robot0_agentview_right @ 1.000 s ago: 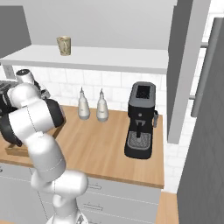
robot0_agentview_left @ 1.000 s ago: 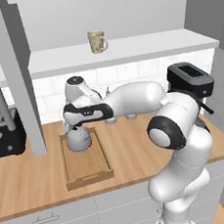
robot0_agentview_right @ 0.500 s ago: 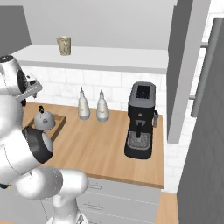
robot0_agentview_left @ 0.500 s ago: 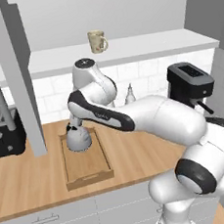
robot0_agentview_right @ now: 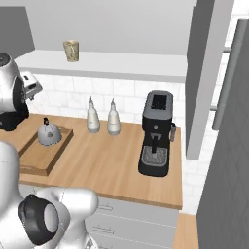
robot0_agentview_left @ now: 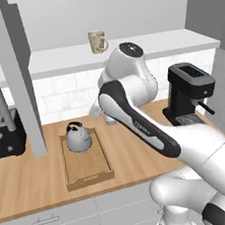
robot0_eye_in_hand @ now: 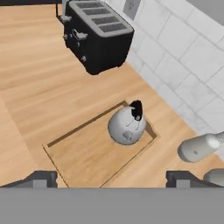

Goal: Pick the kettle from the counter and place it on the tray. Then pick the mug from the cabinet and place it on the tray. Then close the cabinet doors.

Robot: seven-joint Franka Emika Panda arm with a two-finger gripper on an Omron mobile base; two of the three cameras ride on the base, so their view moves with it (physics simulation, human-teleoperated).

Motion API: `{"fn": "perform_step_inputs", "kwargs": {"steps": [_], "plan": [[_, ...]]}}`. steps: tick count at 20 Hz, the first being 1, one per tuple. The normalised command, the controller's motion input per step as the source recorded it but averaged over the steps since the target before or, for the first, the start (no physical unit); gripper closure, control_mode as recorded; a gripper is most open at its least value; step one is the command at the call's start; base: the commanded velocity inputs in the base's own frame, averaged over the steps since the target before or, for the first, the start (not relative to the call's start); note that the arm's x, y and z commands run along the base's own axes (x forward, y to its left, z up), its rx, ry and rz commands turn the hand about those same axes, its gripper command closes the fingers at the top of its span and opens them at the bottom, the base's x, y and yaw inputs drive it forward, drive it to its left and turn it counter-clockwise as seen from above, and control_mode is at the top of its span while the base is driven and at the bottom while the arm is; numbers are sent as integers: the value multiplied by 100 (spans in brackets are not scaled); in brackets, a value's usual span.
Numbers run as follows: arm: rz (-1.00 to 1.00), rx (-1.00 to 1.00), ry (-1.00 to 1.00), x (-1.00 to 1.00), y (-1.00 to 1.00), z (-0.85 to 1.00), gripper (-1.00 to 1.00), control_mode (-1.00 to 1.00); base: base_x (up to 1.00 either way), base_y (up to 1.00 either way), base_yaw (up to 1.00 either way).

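At the far end of the tray (robot0_agentview_left: 87, 166), near the tiled wall, the kettle (robot0_agentview_left: 78, 137) is sitting upright on the wood, and your pincer (robot0_eye_in_hand: 111, 177) is hovering above it with its jaws spread wide and nothing between them. The tray is lying on the table (robot0_agentview_left: 28, 178), with the black toaster (robot0_eye_in_hand: 97, 36) standing well apart from it. The mug (robot0_agentview_left: 97, 41) is standing on the white shelf (robot0_agentview_left: 166, 43) of the cabinet; its handle seems to be pointing right, though it is small. Two grey bottles (robot0_agentview_right: 92, 116) are standing near the coffee machine (robot0_agentview_right: 156, 133).
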Motion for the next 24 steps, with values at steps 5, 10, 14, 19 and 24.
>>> {"fn": "perform_step_inputs", "kwargs": {"steps": [5,10,14,19,24], "plan": [[-1,8,-6,0,-60,100,-100,-100,0,0,0],[-9,5,-2,15,-80,100,-100,-100,0,0,0],[-7,4,0,62,-57,100,-100,-100,0,0,0],[-8,1,-4,100,-11,13,-100,-100,0,0,0],[-12,4,-11,52,0,-5,-100,-100,0,0,0]]}}
